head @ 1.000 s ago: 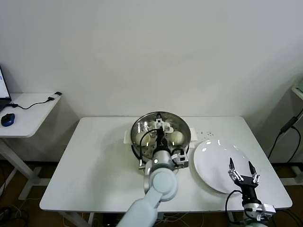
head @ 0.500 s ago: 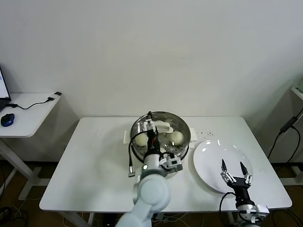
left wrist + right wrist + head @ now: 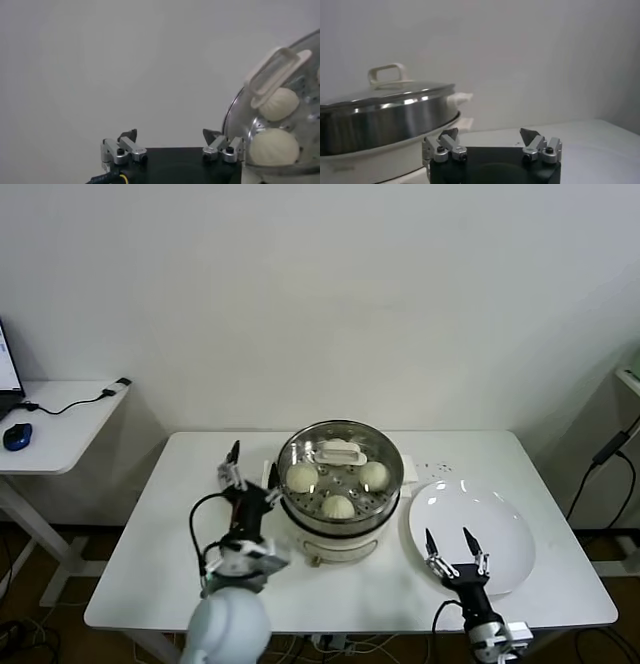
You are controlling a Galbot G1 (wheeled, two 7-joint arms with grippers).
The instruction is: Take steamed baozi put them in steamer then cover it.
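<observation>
Fourth bun hidden under cover (image 3: 340, 458) handle. Steamer (image 3: 280, 150) cut off by left wrist view's edge. Monitor (image 3: 6, 369) cropped at head view's edge.

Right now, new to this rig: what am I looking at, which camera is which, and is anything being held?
This is a two-armed robot at a white table. The wide picture comes from its head, looking down; the other two come from cameras on each wrist.

On the table stands the steamer with the glass cover on it. Three baozi show through the glass. A white plate, with nothing on it, lies to its right.

The left claw is open beside the steamer's left side, holding nothing. The right claw is open over the plate's near edge, also holding nothing.
</observation>
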